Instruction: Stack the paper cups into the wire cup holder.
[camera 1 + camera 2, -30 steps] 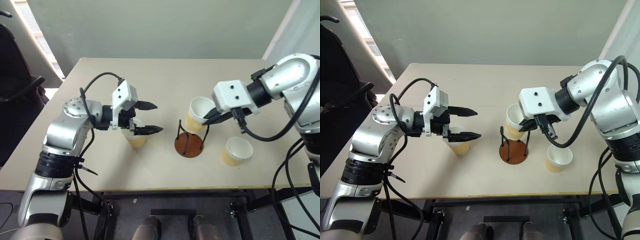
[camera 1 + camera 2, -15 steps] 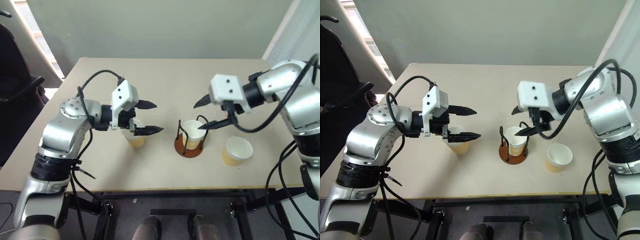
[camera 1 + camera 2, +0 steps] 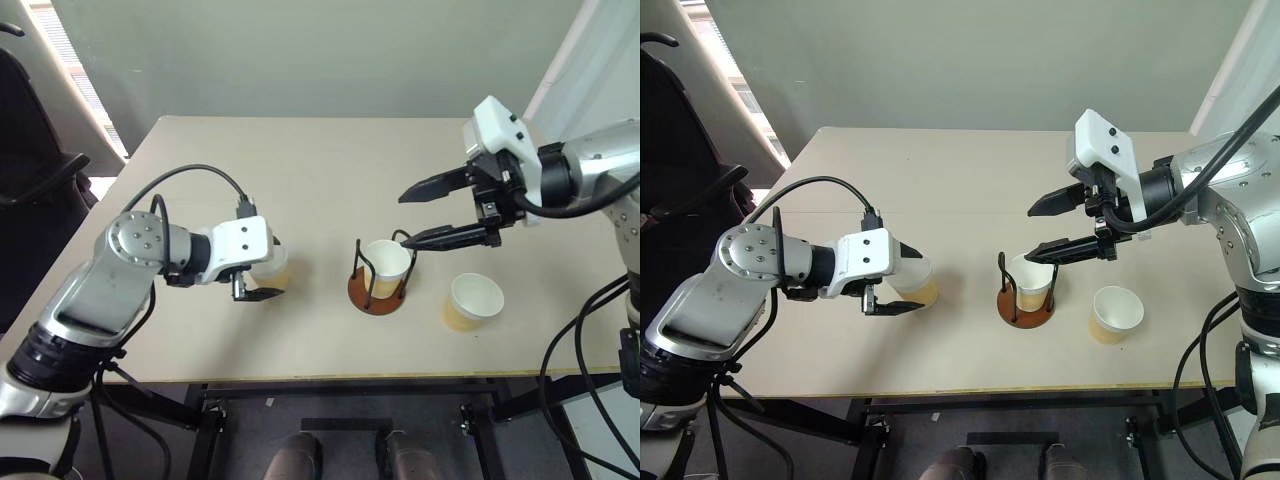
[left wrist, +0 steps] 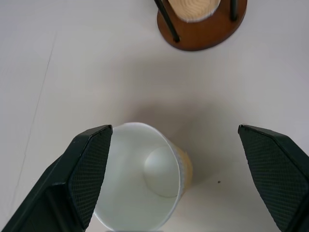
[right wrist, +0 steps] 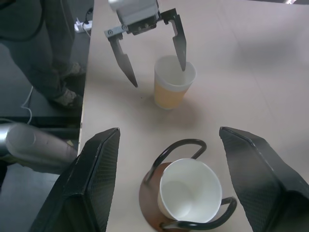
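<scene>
To our left on the bench [image 3: 330,345], we are straddling one of the paper cups [image 3: 914,281] with the left gripper [image 3: 892,280], its jaws spread wide to either side of the cup and not yet pressing on it; the left wrist view is showing the cup [image 4: 145,183] upright, close against one finger [image 4: 82,169] and well apart from the other. Just to the right, toward the middle of the bench, the wire cup holder [image 3: 380,290] is carrying a first cup [image 3: 386,265] seated upright inside its black loops. Beside the holder, on our right, a third cup [image 3: 472,302] is standing free. Farther back and above, the right gripper [image 3: 430,212] is hanging released and empty over the holder. We are judging the step in hand to be the grasp of the second cup: the next move is calling for centring the left jaws on its wall, closing gently so as not to crush it, then lifting it above the seated cup.
</scene>
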